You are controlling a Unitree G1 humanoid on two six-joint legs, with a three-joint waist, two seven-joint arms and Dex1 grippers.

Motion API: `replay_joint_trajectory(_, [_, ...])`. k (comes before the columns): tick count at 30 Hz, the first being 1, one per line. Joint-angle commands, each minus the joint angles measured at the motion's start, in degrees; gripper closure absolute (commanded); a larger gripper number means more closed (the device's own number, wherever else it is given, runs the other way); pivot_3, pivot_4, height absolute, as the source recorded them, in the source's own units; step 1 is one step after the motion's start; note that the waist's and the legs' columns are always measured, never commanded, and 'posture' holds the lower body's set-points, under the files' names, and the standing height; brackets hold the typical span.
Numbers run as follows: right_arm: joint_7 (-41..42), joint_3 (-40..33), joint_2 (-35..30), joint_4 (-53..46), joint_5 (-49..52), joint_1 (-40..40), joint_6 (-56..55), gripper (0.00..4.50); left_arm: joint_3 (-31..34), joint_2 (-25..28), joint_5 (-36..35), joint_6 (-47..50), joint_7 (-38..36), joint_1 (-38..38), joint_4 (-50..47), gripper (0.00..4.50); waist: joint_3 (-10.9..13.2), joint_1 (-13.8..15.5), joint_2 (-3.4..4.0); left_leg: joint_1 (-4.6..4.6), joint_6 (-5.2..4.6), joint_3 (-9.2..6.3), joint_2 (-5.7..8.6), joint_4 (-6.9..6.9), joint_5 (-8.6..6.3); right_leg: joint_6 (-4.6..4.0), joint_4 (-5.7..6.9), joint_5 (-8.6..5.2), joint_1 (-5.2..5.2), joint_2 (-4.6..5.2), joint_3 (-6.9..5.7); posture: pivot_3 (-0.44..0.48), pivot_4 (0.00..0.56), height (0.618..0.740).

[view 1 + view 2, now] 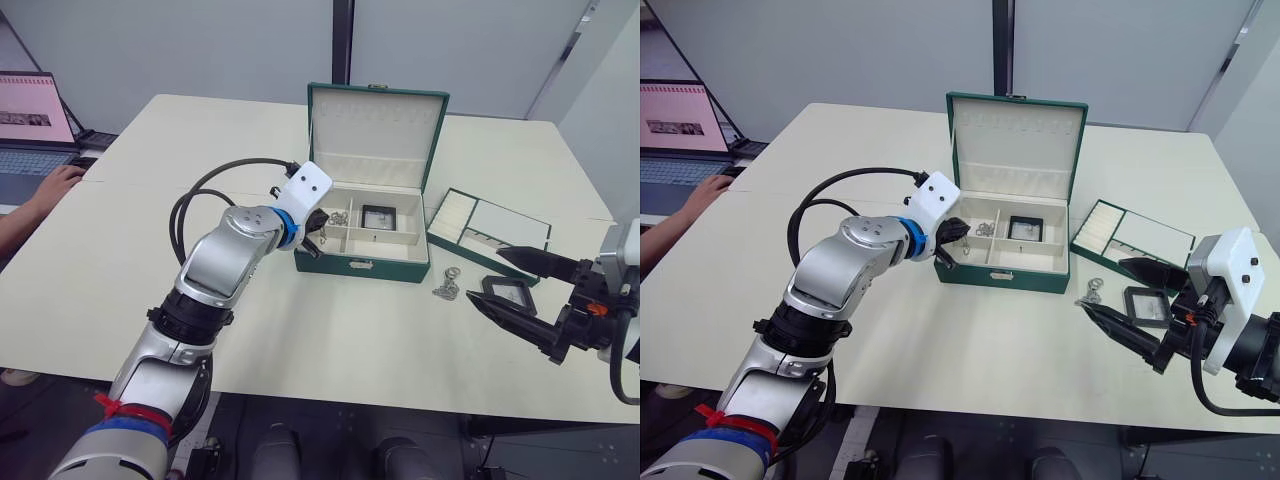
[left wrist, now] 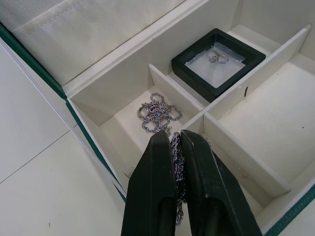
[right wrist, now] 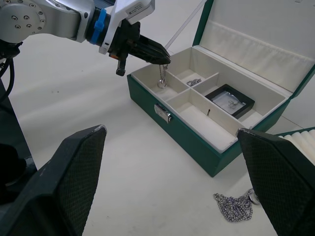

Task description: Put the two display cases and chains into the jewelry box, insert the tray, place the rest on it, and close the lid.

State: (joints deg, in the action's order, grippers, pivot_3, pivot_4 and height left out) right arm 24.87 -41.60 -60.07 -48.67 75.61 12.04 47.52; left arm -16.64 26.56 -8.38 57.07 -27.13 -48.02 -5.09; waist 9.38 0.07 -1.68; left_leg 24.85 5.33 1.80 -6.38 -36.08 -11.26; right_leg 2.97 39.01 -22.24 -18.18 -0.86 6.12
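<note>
The left gripper (image 3: pixel 158 56), in the upper left of the right wrist view, is pinched tight on a chain (image 3: pixel 161 78) that dangles over the jewelry box (image 1: pixel 362 264), above its front left compartment. In the left wrist view another chain (image 2: pixel 157 112) already lies in the rear left compartment at centre frame, and one display case (image 2: pixel 214 62) sits in the rear compartment beside it, upper right of that frame. The lid (image 1: pixel 376 130) stands open at the top centre of the left eye view.

To finish this step well, I judge the hanging chain should be lowered until its end rests on the cream lining, clear of the dividers, before the fingers part, so no links drape over a wall where the tray must later seat.

The right gripper (image 1: pixel 522 288) is spread wide and holds nothing, at the right edge of the left eye view, its fingers well above the table. A loose chain (image 1: pixel 447 283) lies near it, and the tray (image 1: pixel 488 231) sits just right of the box
</note>
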Motion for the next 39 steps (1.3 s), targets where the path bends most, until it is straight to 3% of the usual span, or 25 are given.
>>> replay_joint_trajectory(1, [-0.05, -2.53, -0.70, -0.79, 1.12, -0.14, -0.51, 0.00, 0.34, -0.18, 0.80, -0.28, -0.39, -0.48, -1.72, 4.49, 0.00, 0.01, 0.00, 0.00, 0.00, 0.00, 0.00, 0.00, 0.00, 0.00, 0.00, 0.00, 0.00, 0.00, 0.00, 0.000, 0.150, 0.740])
replay_joint_trajectory(13, [-0.38, -1.85, -1.02, -0.86, 0.81, -0.60, -0.80, 0.00, 0.61, -0.53, -0.70, 2.10, -2.78, -0.01, -1.97, 4.49, 0.00, -0.01, 0.00, 0.00, 0.00, 0.00, 0.00, 0.00, 0.00, 0.00, 0.00, 0.00, 0.00, 0.00, 0.00, 0.000, 0.150, 0.740])
replay_joint_trajectory(27, [-0.36, -1.11, -0.87, -1.02, 0.03, -0.99, -0.95, 0.00, 0.99, -0.91, -0.65, 2.01, -4.08, -0.57, -1.55, 0.19, 0.00, 0.00, 0.00, 0.00, 0.00, 0.00, 0.00, 0.00, 0.00, 0.00, 0.01, 0.00, 0.01, 0.00, -0.01, 0.000, 0.150, 0.740])
replay_joint_trajectory(31, [-0.57, -0.41, -0.71, -1.02, -0.23, -1.33, -1.16, 0.00, 2.24, -1.29, -1.75, 1.93, -4.55, -0.30, -2.61, 0.04, 0.00, 0.00, 0.00, 0.00, 0.00, 0.00, 0.00, 0.00, 0.00, 0.00, 0.01, 0.00, 0.01, 0.00, -0.01, 0.000, 0.150, 0.740])
replay_joint_trajectory(35, [-0.69, 1.64, -0.01, -0.82, -1.06, -1.61, -1.31, 0.00, 9.44, -1.03, -9.37, -2.55, -11.06, 2.53, -6.45, 0.04, -0.01, -0.12, 0.01, 0.00, 0.00, 0.00, -0.01, 0.00, 0.00, 0.00, 0.01, 0.00, 0.00, 0.00, -0.01, 0.000, 0.150, 0.740])
replay_joint_trajectory(39, [-2.25, 7.08, 3.54, -2.86, -3.51, -0.17, -2.27, 0.00, 15.66, 5.72, -15.12, -8.40, -20.89, 10.11, -9.74, 0.04, -0.05, -0.35, 0.09, -0.03, 0.00, -0.01, -0.07, 0.01, 0.00, 0.00, 0.04, 0.00, 0.00, -0.04, -0.04, 0.000, 0.150, 0.740])
